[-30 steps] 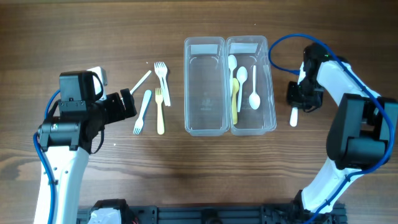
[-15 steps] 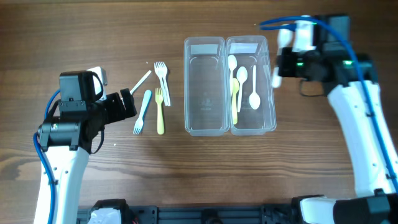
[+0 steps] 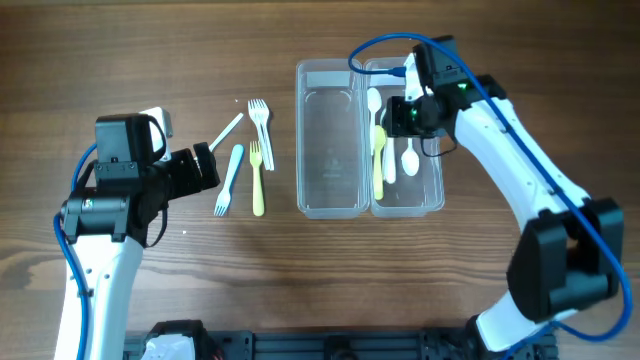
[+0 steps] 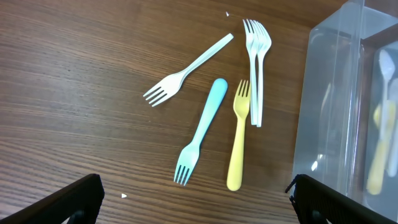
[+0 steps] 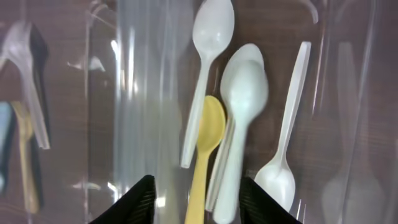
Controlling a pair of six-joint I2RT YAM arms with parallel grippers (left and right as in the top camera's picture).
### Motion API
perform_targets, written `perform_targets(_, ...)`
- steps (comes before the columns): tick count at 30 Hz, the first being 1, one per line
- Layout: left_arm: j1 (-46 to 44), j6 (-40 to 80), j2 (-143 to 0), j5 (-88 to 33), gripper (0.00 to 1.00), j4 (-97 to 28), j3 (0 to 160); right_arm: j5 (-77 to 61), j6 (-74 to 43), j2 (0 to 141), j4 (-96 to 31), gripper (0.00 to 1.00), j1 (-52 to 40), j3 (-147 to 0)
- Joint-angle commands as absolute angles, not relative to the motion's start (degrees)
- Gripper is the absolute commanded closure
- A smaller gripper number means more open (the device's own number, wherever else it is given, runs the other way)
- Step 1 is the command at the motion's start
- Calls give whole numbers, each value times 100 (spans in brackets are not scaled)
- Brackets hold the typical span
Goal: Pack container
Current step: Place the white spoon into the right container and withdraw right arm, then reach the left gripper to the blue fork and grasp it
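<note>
Two clear containers stand side by side; the left one (image 3: 328, 195) holds nothing and the right one (image 3: 432, 150) holds several spoons. In the right wrist view a white spoon (image 5: 213, 25), a pale spoon (image 5: 244, 87), a yellow spoon (image 5: 210, 124) and another white spoon (image 5: 278, 180) lie in it. My right gripper (image 3: 408, 112) hovers over them, open (image 5: 204, 202). A white fork (image 4: 186, 68), a blue fork (image 4: 202, 127), a yellow fork (image 4: 238, 140) and two stacked white forks (image 4: 257, 68) lie on the table. My left gripper (image 3: 205, 165) is open and empty left of them.
The wooden table (image 3: 300, 280) carries only the forks and containers. The left container's wall (image 4: 348, 93) rises at the right of the left wrist view. The right arm's blue cable (image 3: 375, 45) loops over the containers' far end.
My right gripper moved left from the table beside the container, with a white spoon, to over the right container. The spoon on the table is gone. The left arm has not moved.
</note>
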State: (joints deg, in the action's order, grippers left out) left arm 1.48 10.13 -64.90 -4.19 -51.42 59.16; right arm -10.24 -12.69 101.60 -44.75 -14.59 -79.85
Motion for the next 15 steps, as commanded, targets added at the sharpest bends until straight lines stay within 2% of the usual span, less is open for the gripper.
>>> perform_targets(1,183,939,-6495,-403,0,-5129,6012,-788,-1002,9155,-4453,39,-1332,-8289)
perform_targets(5,183,941,-6495,-405,0,-4974,6012,-491,-1059,8208,-4491,31,-707,-8357)
perform_targets(7,183,1323,-6495,-854,0,-4613,6012,-489,-1120,7876,-4716,29,-148,-8357)
perform_targets(9,183,1741,-6495,-1380,0,-4611,6012,-513,-1282,7782,-5009,23,403,-8357)
perform_targets(12,183,1737,-6495,-1522,0,-4602,6012,-517,-1426,7863,-5568,20,1041,-8348)
perform_targets(15,172,1688,-6495,-1520,10,-4589,6012,-515,-1518,8075,-5911,19,1433,-8197)
